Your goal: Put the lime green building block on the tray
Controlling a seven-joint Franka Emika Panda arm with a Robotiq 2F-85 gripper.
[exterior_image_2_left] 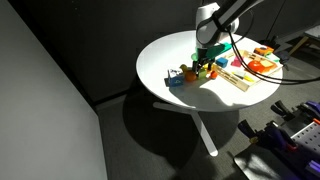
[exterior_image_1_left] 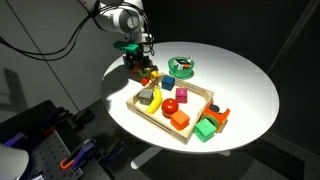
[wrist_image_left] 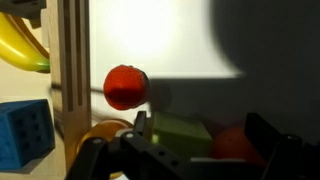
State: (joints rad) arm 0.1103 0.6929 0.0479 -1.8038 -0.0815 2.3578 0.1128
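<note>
The lime green building block (wrist_image_left: 180, 135) lies on the white table just outside the light wooden tray (exterior_image_1_left: 150, 111), whose rim stands upright in the wrist view (wrist_image_left: 72, 70). My gripper (wrist_image_left: 203, 135) is open and low over the table, with its fingers on either side of the block. The left finger is against the block. An orange-red thing (wrist_image_left: 235, 146) lies between the block and the right finger. In both exterior views the gripper (exterior_image_1_left: 137, 63) (exterior_image_2_left: 206, 62) is at the tray's far corner and partly hides the block.
The tray holds a banana (exterior_image_1_left: 145, 97), a red ball (exterior_image_1_left: 170, 104) and an orange cube (exterior_image_1_left: 180, 121). A red ball (wrist_image_left: 126, 87) and a blue block (wrist_image_left: 25, 135) lie near the gripper. A round green dish (exterior_image_1_left: 182, 67) and a darker green block (exterior_image_1_left: 205, 130) sit on the round table (exterior_image_1_left: 245, 85).
</note>
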